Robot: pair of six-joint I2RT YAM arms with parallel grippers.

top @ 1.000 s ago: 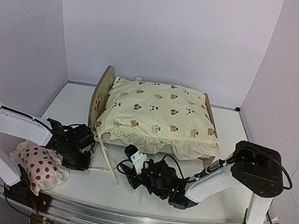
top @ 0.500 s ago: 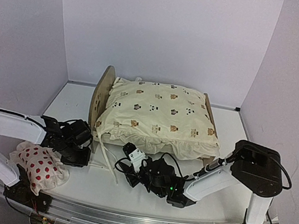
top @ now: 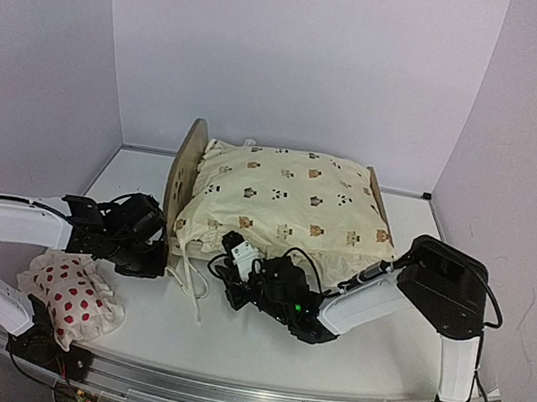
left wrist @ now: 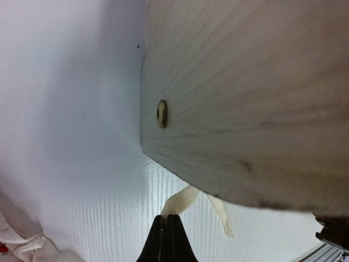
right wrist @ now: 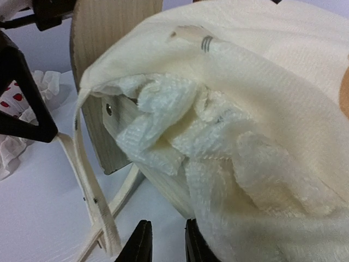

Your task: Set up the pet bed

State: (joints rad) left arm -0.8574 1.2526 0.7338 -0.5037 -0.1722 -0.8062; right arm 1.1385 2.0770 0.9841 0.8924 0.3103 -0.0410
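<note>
The pet bed stands mid-table, its rounded wooden headboard (top: 188, 159) on the left and its base hidden under the cream animal-print cushion (top: 289, 199). My left gripper (top: 163, 264) sits at the headboard's front corner. In the left wrist view it (left wrist: 166, 219) is shut on a cream tie (left wrist: 182, 199) that comes from under the wood (left wrist: 245, 98). My right gripper (top: 224, 280) is low at the cushion's front left edge. In the right wrist view it (right wrist: 163, 240) is slightly open and empty, one finger against the cushion's fluffy underside (right wrist: 245, 180).
The white pillow with red spots (top: 72, 298) lies at the front left beside my left arm. More loose ties (right wrist: 92, 202) trail on the table in front of the headboard corner (right wrist: 117, 142). Walls close in the table on three sides.
Both grippers have moved away from the near edge toward the bed's front left corner. The left gripper has drawn the tie with it. The cushion has shifted slightly to the right.
</note>
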